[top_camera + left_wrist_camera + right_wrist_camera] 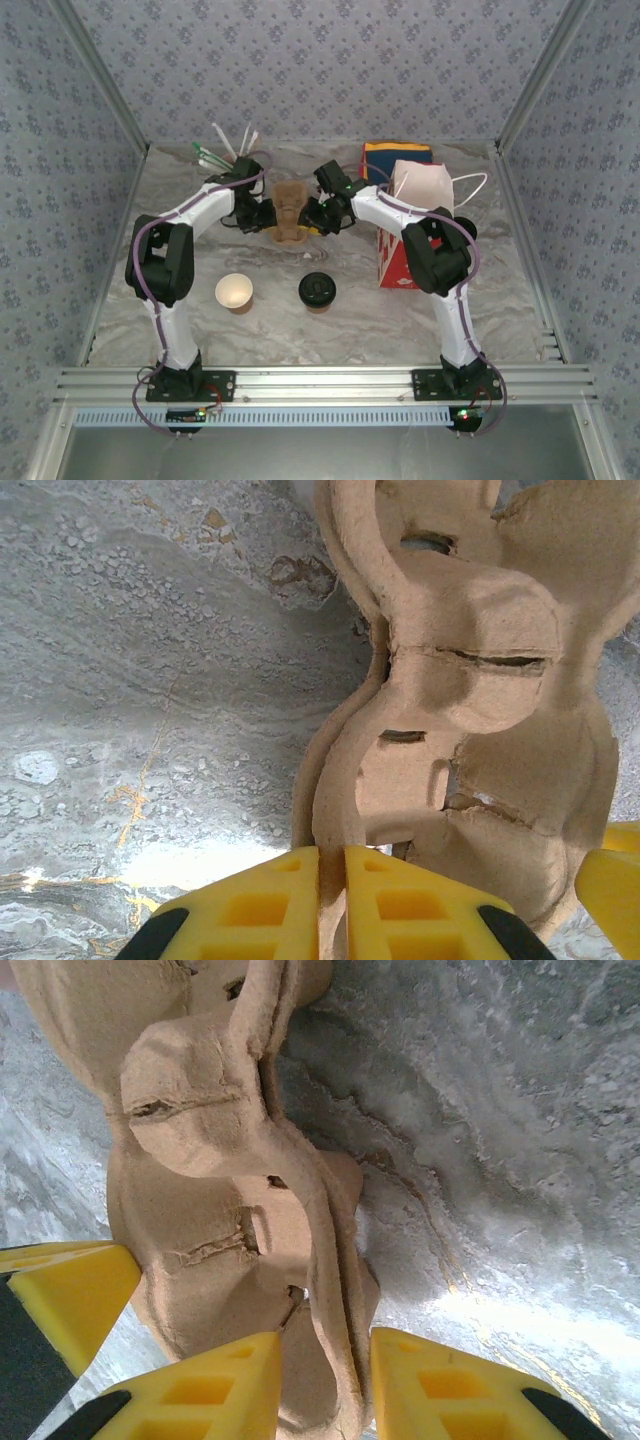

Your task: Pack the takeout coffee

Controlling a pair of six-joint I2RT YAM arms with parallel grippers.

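The takeout coffee [317,290], a brown paper cup with a black lid, stands upright on the table in front of the arms, apart from both grippers. Behind it a brown moulded-pulp cup carrier [290,212] is between the two arms. My left gripper [262,215] is shut on the carrier's thin left rim [345,780], fingers pressed on either side. My right gripper [318,215] is part open around the opposite rim [335,1260], its yellow fingers [215,1385] on either side of a thicker fold of the pulp.
A lidless paper cup [234,292] with a cream inside stands left of the coffee. A red carton [392,258] and a pale bag with white handles [420,185] sit at the right. Straws [225,148] stick up at the back left.
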